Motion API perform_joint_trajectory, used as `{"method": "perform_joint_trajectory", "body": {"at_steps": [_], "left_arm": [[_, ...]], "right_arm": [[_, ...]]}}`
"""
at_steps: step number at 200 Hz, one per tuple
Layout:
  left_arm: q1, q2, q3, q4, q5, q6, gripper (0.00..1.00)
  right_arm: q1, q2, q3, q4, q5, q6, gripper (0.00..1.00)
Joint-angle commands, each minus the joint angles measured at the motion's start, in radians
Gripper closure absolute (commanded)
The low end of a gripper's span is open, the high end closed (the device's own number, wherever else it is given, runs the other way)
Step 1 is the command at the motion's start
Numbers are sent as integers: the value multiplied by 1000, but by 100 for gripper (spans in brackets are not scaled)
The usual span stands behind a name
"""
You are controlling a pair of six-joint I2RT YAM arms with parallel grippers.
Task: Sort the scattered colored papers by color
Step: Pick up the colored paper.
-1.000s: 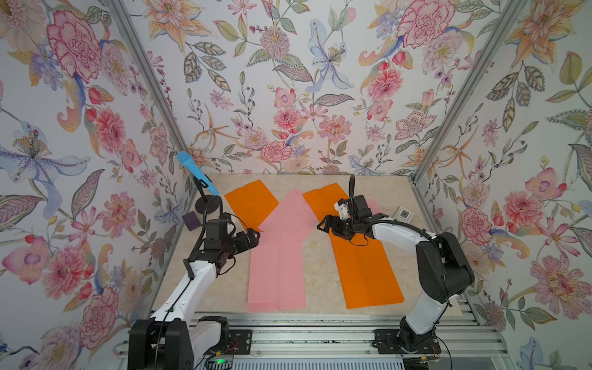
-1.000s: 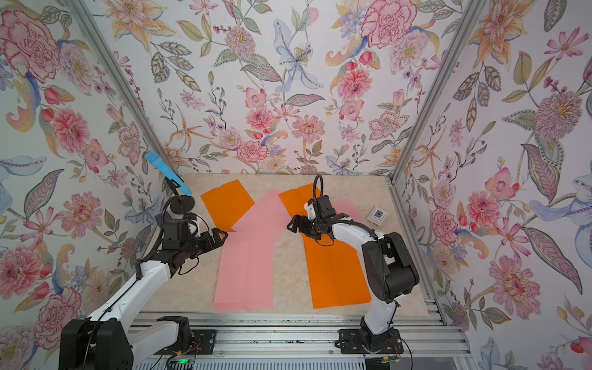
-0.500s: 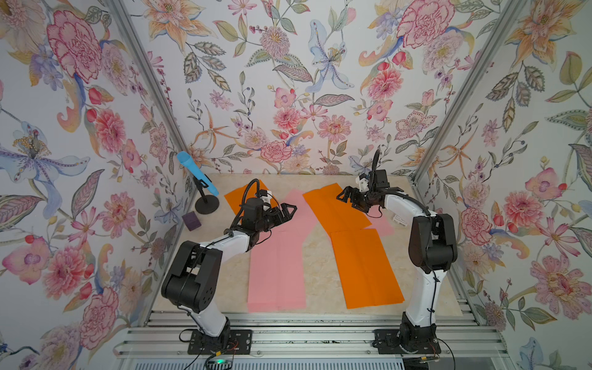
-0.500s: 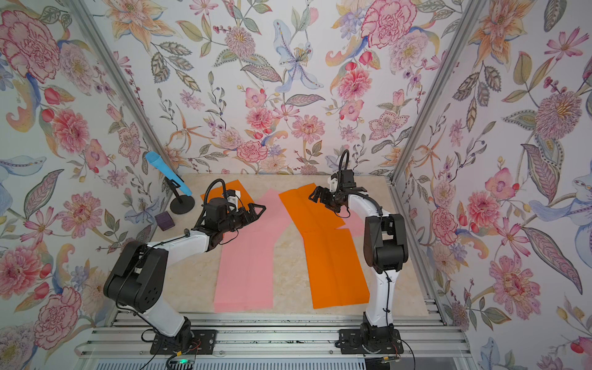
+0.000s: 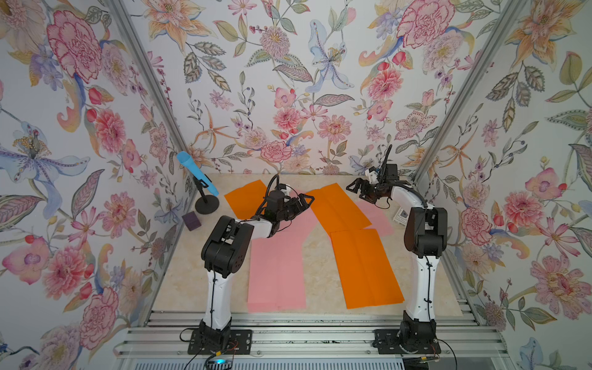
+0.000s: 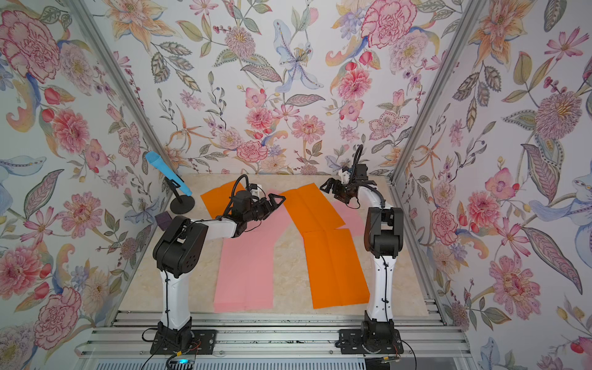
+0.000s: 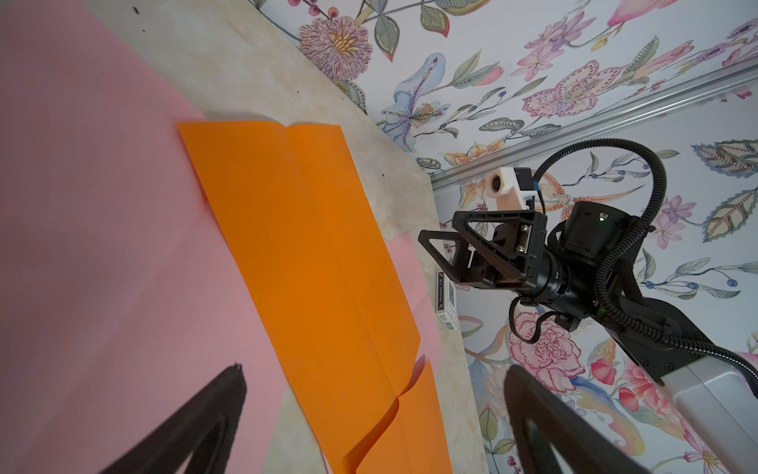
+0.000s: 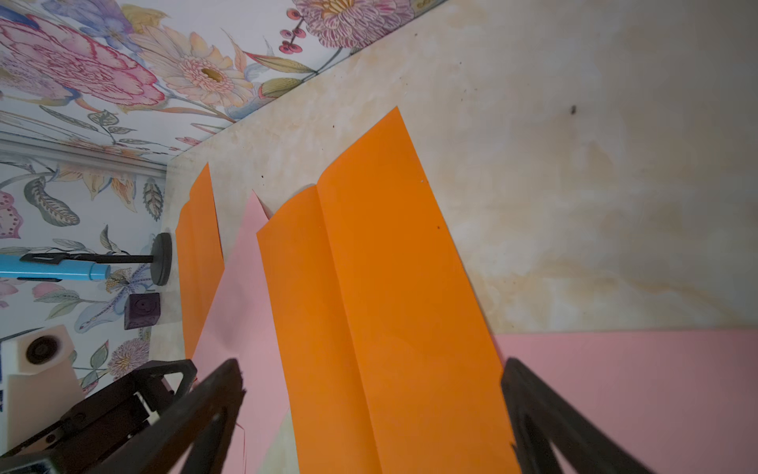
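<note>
The left gripper is reaching farther across the pink paper than before. It and the right gripper are gaping, empty.

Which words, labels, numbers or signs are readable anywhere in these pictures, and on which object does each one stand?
No text here can be read with certainty.
On the white card by the wall: dark printed lines, too small and blurred to read.
On the purple block: only a round mark, no letters visible.
On the orange papers and the pink papers: no writing at all.
</note>
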Motion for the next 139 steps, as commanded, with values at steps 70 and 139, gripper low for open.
{"method": "perform_joint_trajectory", "body": {"at_steps": [70, 139], "left_arm": [[-70, 131, 210, -260, -58, 43, 0], [-84, 187, 257, -322, -77, 36, 0]], "right_arm": [[-17, 128, 97, -39, -99, -5, 3], [-21, 166, 100, -50, -120, -3, 5]]}}
